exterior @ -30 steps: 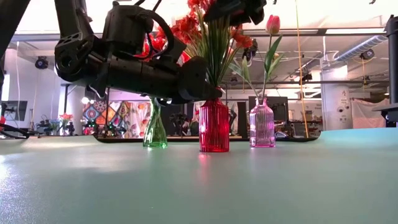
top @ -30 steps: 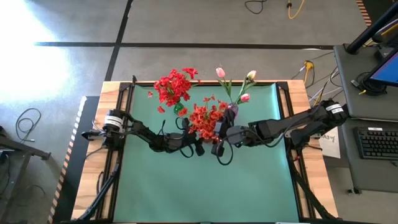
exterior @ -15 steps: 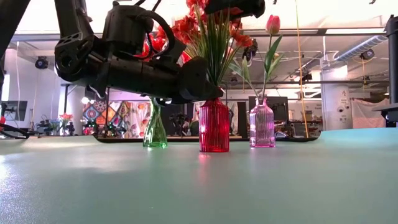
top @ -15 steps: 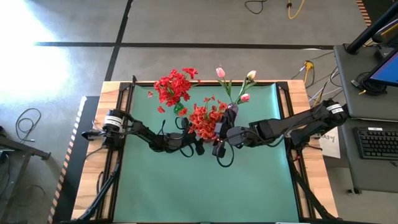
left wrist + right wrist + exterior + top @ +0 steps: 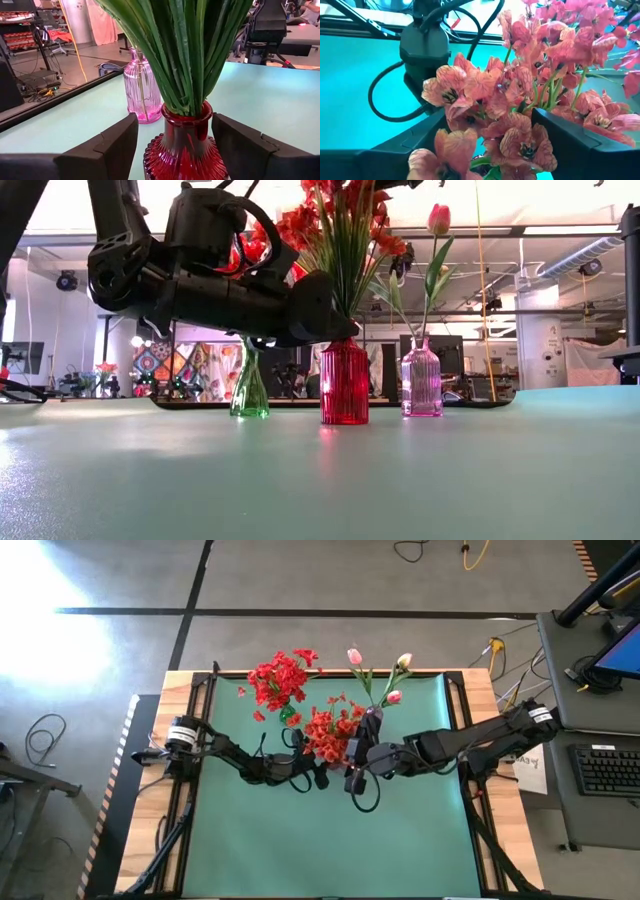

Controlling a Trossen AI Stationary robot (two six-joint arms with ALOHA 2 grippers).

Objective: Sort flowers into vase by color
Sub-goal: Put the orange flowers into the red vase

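Green matting covers the table, which stands on a grey floor with a workshop room showing beyond it in the low view. Three vases stand toward the far edge: a green vase, a red vase and a pink vase.

Orange-red flowers stand in the red vase, their green stems bunched into its neck. Bushy red flowers rise from the green vase, and pink tulip buds from the pink one.

Left gripper sits low at the red vase, its jaws spread on either side of the neck, not touching it. Right gripper hovers above the orange-red blossoms, jaws spread around them.
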